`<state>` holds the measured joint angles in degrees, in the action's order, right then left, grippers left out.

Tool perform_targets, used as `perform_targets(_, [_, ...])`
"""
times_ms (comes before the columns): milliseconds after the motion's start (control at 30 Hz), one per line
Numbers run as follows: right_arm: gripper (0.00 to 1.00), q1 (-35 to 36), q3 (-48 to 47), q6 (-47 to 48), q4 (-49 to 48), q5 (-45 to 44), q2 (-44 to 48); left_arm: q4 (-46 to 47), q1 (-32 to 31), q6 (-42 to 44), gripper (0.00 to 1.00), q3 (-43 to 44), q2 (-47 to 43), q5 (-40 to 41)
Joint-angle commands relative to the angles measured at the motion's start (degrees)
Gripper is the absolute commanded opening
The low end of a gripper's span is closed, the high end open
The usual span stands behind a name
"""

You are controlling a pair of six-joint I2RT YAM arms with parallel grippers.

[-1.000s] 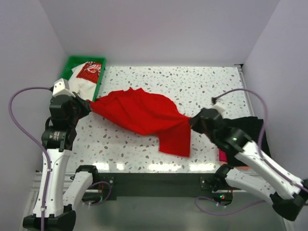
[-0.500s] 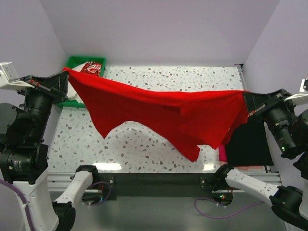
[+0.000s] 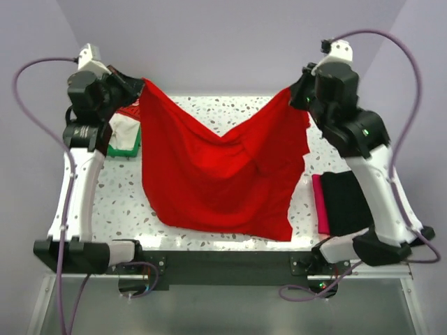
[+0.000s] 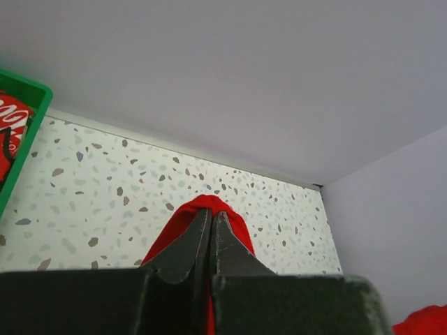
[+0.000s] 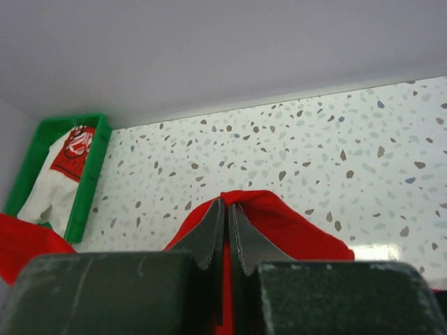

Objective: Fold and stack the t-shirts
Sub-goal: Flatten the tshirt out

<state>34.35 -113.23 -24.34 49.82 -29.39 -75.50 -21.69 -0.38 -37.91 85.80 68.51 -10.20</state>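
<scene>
A bright red t-shirt (image 3: 216, 174) hangs spread above the table, sagging in the middle, its lower edge near the front. My left gripper (image 3: 140, 85) is shut on its upper left corner, and red cloth (image 4: 209, 204) pokes out past the fingertips. My right gripper (image 3: 293, 94) is shut on the upper right corner, with red cloth (image 5: 279, 216) bunched beyond its tips. A white t-shirt with a red print (image 5: 66, 171) lies in the green tray (image 5: 94, 174) at the far left. Folded black (image 3: 346, 202) and magenta (image 3: 320, 206) t-shirts lie at the right edge.
The speckled table (image 3: 244, 112) is walled by pale purple panels on three sides. The green tray (image 3: 129, 146) sits under my left arm. A dark rail (image 3: 223, 255) runs along the near edge between the arm bases.
Both arms have lifted and swung back toward the far wall, moving apart and then closer together again. The red t-shirt, bunched a second ago and then stretched wide, now hangs as a sheet with a sagging top edge.
</scene>
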Motion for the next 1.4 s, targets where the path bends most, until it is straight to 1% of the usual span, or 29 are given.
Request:
perform_targets(0, [0.0,-11.74,-3.83,-0.35,-10.17,14.85,-8.84,13.16,0.38,-1.9,0.0,3.22,7.75,-2.81])
perform_targets(33, [0.0,-13.94,-8.28,-1.49,-10.88,20.89,-14.96,14.3,0.38,-2.16,0.0,4.97,13.09,-3.25])
perform_targets(100, [0.0,-18.43,-14.88,-3.78,-12.2,25.76,-22.28,17.73,0.38,-3.22,0.0,11.56,19.0,-4.92])
perform_targets(133, [0.0,-20.62,-22.92,-4.48,-12.81,27.52,-25.45,18.26,0.38,-3.66,0.0,14.54,25.47,-5.53])
perform_targets(167, [0.0,-21.77,-27.44,-6.23,-13.08,30.67,-32.88,18.35,1.95,-4.71,0.0,21.97,28.93,-6.84])
perform_targets(200, [0.0,-22.74,-32.09,-7.21,-13.35,32.18,-36.08,18.35,2.23,-5.41,0.0,26.22,32.27,-7.81])
perform_targets(233, [0.0,-23.88,-40.15,-8.35,-14.74,33.33,-39.34,18.35,2.49,-6.12,0.0,30.7,38.91,-8.87])
perform_targets(267, [0.0,-26.33,-42.49,-11.14,-16.41,35.08,-42.41,16.96,3.1,-6.99,0.0,40.4,42.11,-10.27])
perform_targets(300, [0.0,-27.48,-42.95,-12.56,-18.86,35.71,-42.62,16.42,3.54,-8.74,0.0,45.55,45.28,-10.89])
perform_targets(333, [0.0,-28.62,-39.21,-13.97,-25.5,36.24,-41.75,16.16,3.98,-9.63,0.0,50.12,50.09,-11.33])
perform_targets(367, [0.0,-30.46,-36.04,-15.98,-29.04,36.33,-40.52,17.11,5.12,-10.6,0.0,56.08,51.53,-12.03])
perform_targets(400, [0.0,-31.26,-32.88,-16.35,-32.21,35.46,-36.86,18.69,5.74,-12.87,0.0,56.93,52.24,-12.39])
perform_targets(433, [0.0,-32.06,-28.93,-16.27,-35.38,34.93,-35.69,23.93,7.05,-14.02,0.0,56.06,51.38,-13.09])
perform_targets(500, [0.0,-32.59,-27.14,-15.92,-35.94,35.01,-33.06,28.0,8.2,-15.87,0.0,49.66,49.01,-13.27])
perform_targets(600, [0.0,-32.85,-21.44,-15.48,-36.99,35.71,-29.97,29.86,9.7,-15.18,0.0,43.07,45.32,-13.97])
perform_targets(700, [0.0,-32.85,-11.87,-15.65,-37.17,36.68,-24.97,30.92,9.87,-14.21,0.0,34.9,41.98,-14.85])
perform_targets(733, [0.0,-32.85,-5.05,-16.0,-37.95,37.2,-22.17,31.01,9.96,-14.12,0.0,32.53,40.14,-15.2])
perform_targets(800, [0.0,-32.77,2.8,-16.44,-39.01,37.3,-18.73,31.97,9.96,-13.25,0.0,24.27,37.85,-15.38])
perform_targets(833, [0.0,-32.85,10.23,-16.7,-39.53,37.3,-15.76,32.15,9.88,-12.89,0.0,21.11,35.23,-15.12])
perform_targets(867, [0.0,-32.77,13.88,-16.79,-39.45,37.21,-14.42,33.2,9.87,-12.63,0.0,14.38,33.9,-14.68])
perform_targets(900, [0.0,-32.85,17.48,-16.97,-39.45,37.12,-13.1,33.82,9.87,-12.54,0.0,10.92,32.58,-14.59])
perform_targets(933, [0.0,-32.77,24.39,-17.41,-39.54,37.12,-11.61,34.0,9.87,-12.45,0.0,7.75,30.21,-14.59])
perform_targets(967, [0.0,-32.85,27.68,-17.58,-39.45,37.3,-9.51,34.08,9.96,-12.28,0.0,1.45,28.97,-14.15])
perform_targets(1000, [0.0,-32.85,30.84,-17.76,-39.36,37.38,-8.44,34.35,9.88,-11.93,0.0,-1.92,27.74,-13.71])
perform_targets(1033, [0.0,-32.85,36.62,-18.11,-39.1,37.65,-7.73,34.61,9.87,-11.84,0.0,-5.17,25.38,-13.27])
perform_targets(1067, [0.0,-32.85,39.2,-18.2,-38.75,37.82,-6.6,34.53,9.96,-11.66,0.0,-11.03,24.23,-11.88])
perform_targets(1133, [0.0,-32.85,46.21,-17.85,-37.44,38.09,-5.71,35.05,9.88,-11.48,0.0,-16.51,21.59,-11.25])
perform_targets(1233, [0.0,-32.85,53.36,-16.8,-35.94,37.91,-4.13,34.62,9.96,-11.84,0.0,-26.88,19.3,-10.2])
perform_targets(1367, [0.0,-32.77,58.38,-14.51,-31.55,36.25,-3.16,32.33,9.96,-11.83,0.0,-34.89,15.96,-8.18])
